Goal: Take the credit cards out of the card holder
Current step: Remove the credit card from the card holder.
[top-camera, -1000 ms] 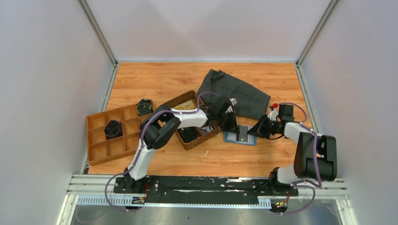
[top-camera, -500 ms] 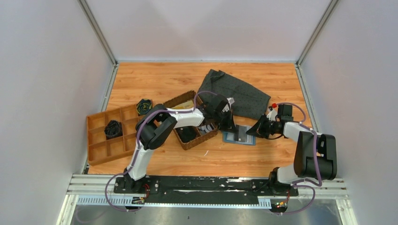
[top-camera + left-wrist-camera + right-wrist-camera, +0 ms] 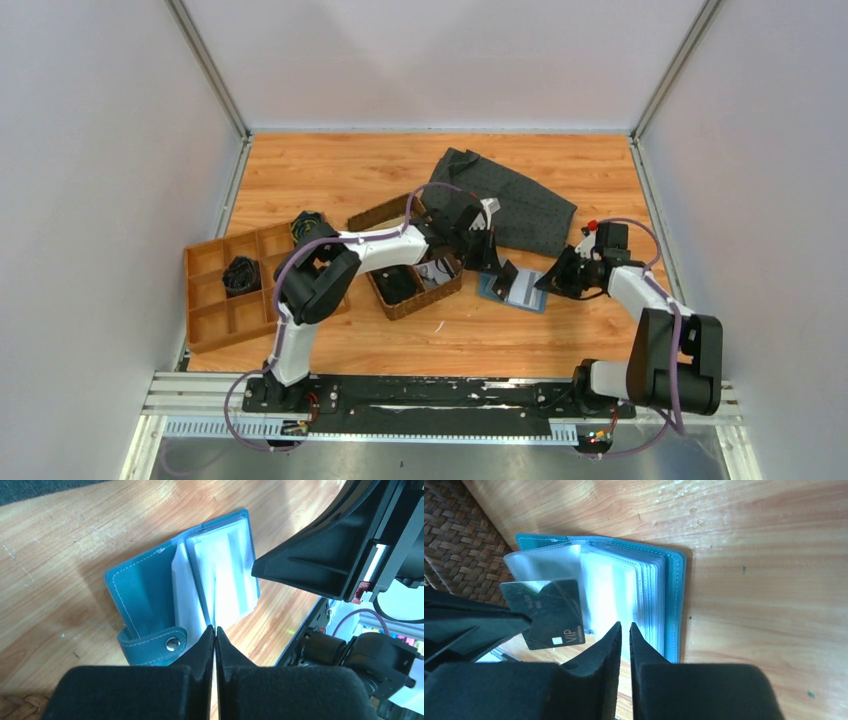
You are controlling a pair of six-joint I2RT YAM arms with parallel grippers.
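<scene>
- The card holder lies open on the desk, teal cover down. In the top view it is at about 3 o'clock from the woven basket and just clear of its rim.
- Its clear plastic sleeves are fanned upward. A snap tab shows on the cover's edge in the left wrist view.
- The left tool has its fingers pressed together on a credit card, gripping it by one edge.
- The card is dark with "VIP" printed on it. It is tilted and held at the holder's basket side.
- In the right wrist view the card's far edge meets the outermost sleeve. Whether a corner is inside that sleeve cannot be told.
- The right tool comes in from the holder's 3 o'clock side in the top view. Its fingers stand a narrow slit apart, tips down at the stack of sleeves near their free outer edge.
- I cannot tell whether the right tool is pinching a sleeve or only pressing on it.
- A dark grey dotted cloth lies at 12 o'clock from the holder, apart from it.
- A brown divided tray sits at the desk's 9 o'clock side, with a dark rolled item in one compartment.
</scene>
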